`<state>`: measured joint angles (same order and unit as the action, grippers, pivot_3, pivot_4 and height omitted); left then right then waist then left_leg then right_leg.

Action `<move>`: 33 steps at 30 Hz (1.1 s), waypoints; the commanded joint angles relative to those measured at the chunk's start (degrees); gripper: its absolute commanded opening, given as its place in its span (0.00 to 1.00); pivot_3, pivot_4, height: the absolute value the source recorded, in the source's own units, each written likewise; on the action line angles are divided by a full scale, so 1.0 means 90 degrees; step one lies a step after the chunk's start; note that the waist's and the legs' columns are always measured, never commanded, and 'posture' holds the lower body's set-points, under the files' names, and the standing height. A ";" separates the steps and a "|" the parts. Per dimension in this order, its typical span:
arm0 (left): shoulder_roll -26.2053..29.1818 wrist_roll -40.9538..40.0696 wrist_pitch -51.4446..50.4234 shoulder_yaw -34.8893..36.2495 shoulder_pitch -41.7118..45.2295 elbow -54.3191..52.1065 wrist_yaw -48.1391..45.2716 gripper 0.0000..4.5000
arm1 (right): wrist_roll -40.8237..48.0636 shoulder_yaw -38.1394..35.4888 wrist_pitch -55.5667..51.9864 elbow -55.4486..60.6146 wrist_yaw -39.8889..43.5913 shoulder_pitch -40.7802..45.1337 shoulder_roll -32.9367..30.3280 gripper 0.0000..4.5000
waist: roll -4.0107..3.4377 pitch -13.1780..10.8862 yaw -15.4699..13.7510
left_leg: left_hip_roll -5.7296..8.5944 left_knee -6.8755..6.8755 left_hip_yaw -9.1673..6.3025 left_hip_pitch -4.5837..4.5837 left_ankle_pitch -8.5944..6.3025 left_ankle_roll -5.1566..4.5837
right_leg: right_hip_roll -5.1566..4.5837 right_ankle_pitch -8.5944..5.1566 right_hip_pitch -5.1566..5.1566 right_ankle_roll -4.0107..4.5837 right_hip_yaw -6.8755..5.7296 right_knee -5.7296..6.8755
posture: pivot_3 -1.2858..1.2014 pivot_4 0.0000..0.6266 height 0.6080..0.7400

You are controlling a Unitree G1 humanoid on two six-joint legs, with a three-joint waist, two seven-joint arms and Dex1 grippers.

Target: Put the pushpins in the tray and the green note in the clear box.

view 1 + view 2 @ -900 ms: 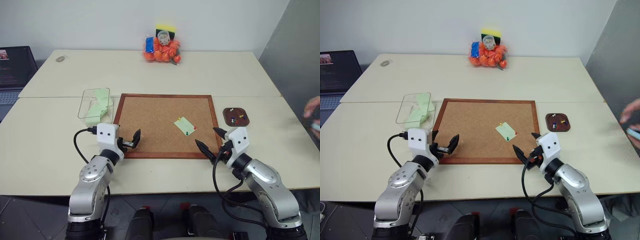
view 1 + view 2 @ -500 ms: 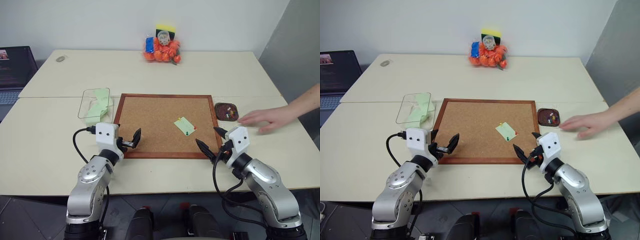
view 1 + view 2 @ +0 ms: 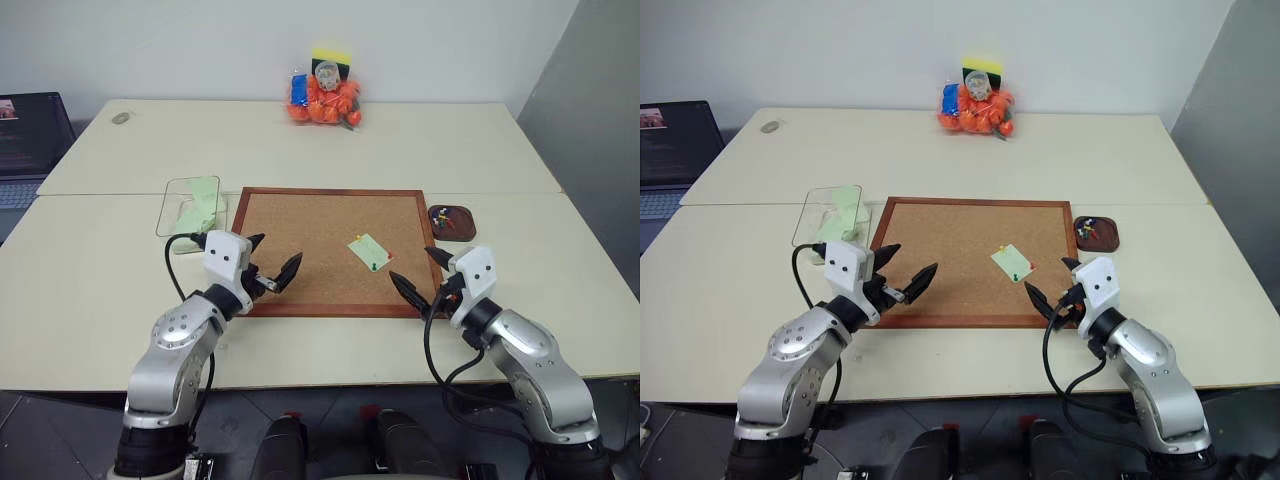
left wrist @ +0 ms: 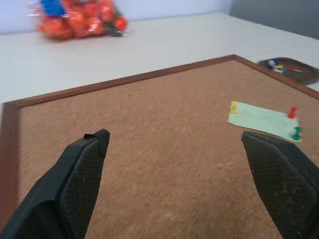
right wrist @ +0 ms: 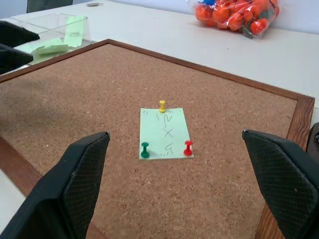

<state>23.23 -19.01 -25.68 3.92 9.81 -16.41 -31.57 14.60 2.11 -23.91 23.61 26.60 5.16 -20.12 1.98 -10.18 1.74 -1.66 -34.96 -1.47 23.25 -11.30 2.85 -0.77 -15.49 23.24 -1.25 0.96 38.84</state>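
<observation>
Nothing is picked yet: the left gripper (image 3: 272, 272) and right gripper (image 3: 416, 276) hover wide open and empty at the corkboard's (image 3: 300, 240) near edge, the green note (image 5: 165, 132) lies pinned toward its right side by the pushpins (image 5: 166, 148), with the tray (image 3: 452, 222) just off its right edge and the clear box (image 3: 190, 206) off its left, so next I think the right gripper must pull one pin out.

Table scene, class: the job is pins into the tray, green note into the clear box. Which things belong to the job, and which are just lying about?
Job:
pins: red, green, yellow
green note
tray
clear box

Lying about:
bag of orange balls
laptop
small round thing
</observation>
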 commanded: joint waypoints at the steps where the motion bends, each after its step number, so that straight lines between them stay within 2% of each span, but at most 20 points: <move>1: 0.0305 -0.0344 0.0097 -0.0238 0.0424 0.0388 -0.1013 0.99 | 0.0122 -0.0050 0.0153 -0.0265 0.0133 0.0449 0.0050 1.00 | 0.0000 0.0000 -0.0001 | -0.0001 0.0000 0.0000 0.0000 0.0000 0.0000 | 0.0002 0.0000 0.0000 0.0000 -0.0001 0.0000 | 0.52 0.24 1.00; 2: 0.0350 -0.0379 0.0091 -0.0316 0.0530 0.0529 -0.1215 0.92 | 0.0153 -0.0079 0.0145 -0.0395 0.0130 0.0552 0.0096 1.00 | 0.0000 0.0000 -0.0003 | -0.0001 0.0000 -0.0001 0.0000 0.0000 0.0000 | 0.0002 0.0000 0.0000 0.0000 0.0000 0.0000 | 0.52 0.24 1.00; 3: 0.0428 -0.0390 0.0159 -0.0467 0.0750 0.0770 -0.1586 0.91 | 0.0188 -0.0052 0.0087 -0.0562 0.0127 0.0736 0.0181 1.00 | 0.0000 0.0000 -0.0004 | 0.0000 0.0000 -0.0001 0.0000 0.0000 0.0000 | 0.0002 0.0000 0.0000 0.0000 -0.0001 0.0000 | 0.52 0.24 1.00; 6: 0.0562 -0.0376 0.0340 -0.0837 0.1464 0.1583 -0.2546 0.78 | -0.0001 0.0218 0.0165 -0.1092 0.0289 0.1266 0.0234 1.00 | 0.0000 0.0000 -0.0005 | 0.0001 -0.0002 0.0000 0.0000 0.0000 0.0000 | 0.0003 0.0000 0.0000 0.0000 -0.0002 0.0002 | 0.52 0.24 1.00; 9: 0.0572 -0.0145 0.0759 -0.1073 0.1859 0.2321 -0.3036 0.62 | -0.0148 0.0392 0.0336 -0.1547 0.0444 0.1633 0.0229 1.00 | 0.0000 0.0000 -0.0003 | 0.0001 -0.0002 0.0003 0.0000 0.0000 0.0000 | 0.0003 0.0000 -0.0001 0.0000 -0.0001 0.0001 | 0.52 0.24 1.00; 11: 0.0537 0.0008 0.1034 -0.1187 0.2048 0.2741 -0.3214 0.55 | -0.0234 0.0475 0.0484 -0.1823 0.0499 0.1824 0.0249 1.00 | 0.0000 0.0000 0.0008 | 0.0001 -0.0001 0.0004 0.0000 0.0000 -0.0001 | 0.0004 -0.0001 0.0000 0.0002 0.0000 0.0000 | 0.52 0.24 1.00; 15: 0.0340 0.0308 0.1635 -0.1379 0.2413 0.3628 -0.3449 0.36 | -0.0442 0.0699 0.0694 -0.2425 0.0508 0.2245 0.0465 1.00 | 0.0000 -0.0001 0.0009 | -0.0002 0.0001 0.0002 0.0003 0.0000 -0.0001 | 0.0006 -0.0003 0.0004 0.0008 -0.0001 0.0002 | 0.52 0.24 1.00; 20: 0.0141 0.0564 0.2251 -0.1428 0.2630 0.4302 -0.3581 0.12 | -0.0676 0.0893 0.1058 -0.3123 0.0570 0.2585 0.0671 1.00 | 0.0000 -0.0001 0.0001 | 0.0000 -0.0002 0.0001 0.0006 0.0000 -0.0001 | 0.0005 -0.0003 0.0003 0.0007 -0.0002 0.0004 | 0.52 0.24 1.00; 23: 0.0065 0.0670 0.2461 -0.1413 0.2676 0.4522 -0.3561 0.01 | -0.0723 0.0907 0.1203 -0.3390 0.0607 0.2701 0.0746 1.00 | 0.0000 -0.0001 0.0003 | -0.0001 -0.0002 0.0001 0.0007 0.0000 -0.0001 | 0.0005 -0.0002 0.0005 0.0008 -0.0001 0.0004 | 0.52 0.24 1.00; 29: 0.0098 0.1259 0.2948 -0.1535 0.2425 0.4925 -0.3151 0.01 | -0.0934 0.1044 0.1567 -0.4305 0.0616 0.3081 0.1094 1.00 | -0.0001 0.0000 0.0024 | -0.0002 -0.0002 0.0003 0.0002 0.0000 -0.0001 | 0.0005 0.0000 0.0005 0.0011 0.0001 0.0008 | 0.52 0.24 1.00; 33: 0.0035 0.1361 0.2856 -0.1563 0.2095 0.4666 -0.2965 0.01 | -0.0959 0.0967 0.1667 -0.4815 0.0618 0.3263 0.1277 1.00 | -0.0001 0.0001 0.0013 | -0.0002 -0.0001 0.0002 0.0000 0.0000 -0.0001 | 0.0004 0.0004 0.0003 0.0019 0.0001 0.0012 | 0.52 0.24 1.00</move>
<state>23.52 -8.26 0.53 -9.38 31.00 26.65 -59.27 5.81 11.48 -10.65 -18.83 32.06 32.88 -9.09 1.98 -10.18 1.86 -1.68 -34.98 -1.45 23.23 -11.30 2.84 -0.74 -15.46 23.25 -1.09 0.97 38.95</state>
